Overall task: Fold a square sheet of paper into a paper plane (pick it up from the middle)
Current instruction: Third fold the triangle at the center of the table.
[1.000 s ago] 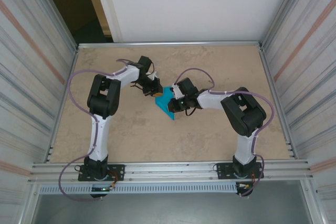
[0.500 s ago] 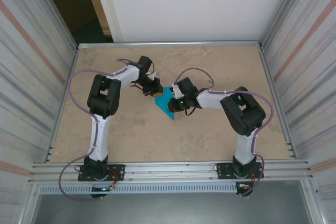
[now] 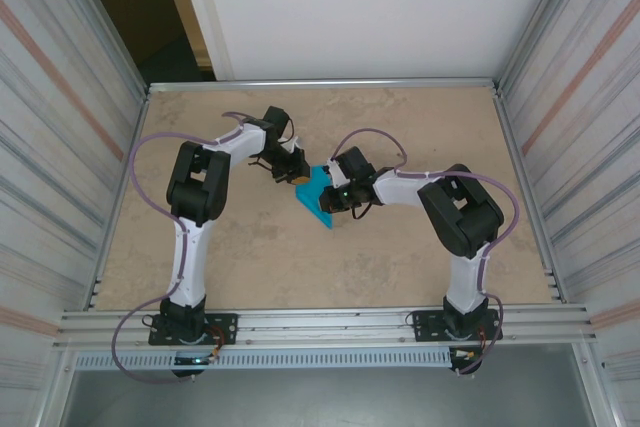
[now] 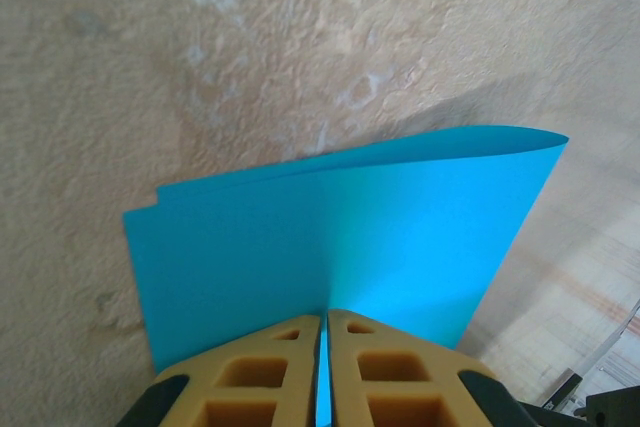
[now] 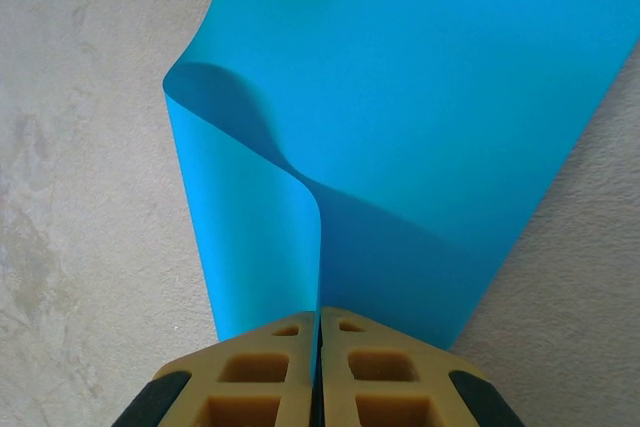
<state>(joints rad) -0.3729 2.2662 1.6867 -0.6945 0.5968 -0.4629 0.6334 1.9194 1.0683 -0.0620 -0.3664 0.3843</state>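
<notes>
Cyan sheet (image 3: 316,191) — edge clamped in right gripper, left gripper on top — bare table (image 3: 400,257) around.

The sheet of paper (image 3: 318,194) sits near the middle of the table (image 3: 420,117), between the 2 claws, with the left claw (image 3: 297,176) at its left edge and the right claw (image 3: 337,197) at its right. Only the right claw has an edge of the sheet between its fingers. Seen from the right wrist, the left claw lies over the sheet's left edge
</notes>
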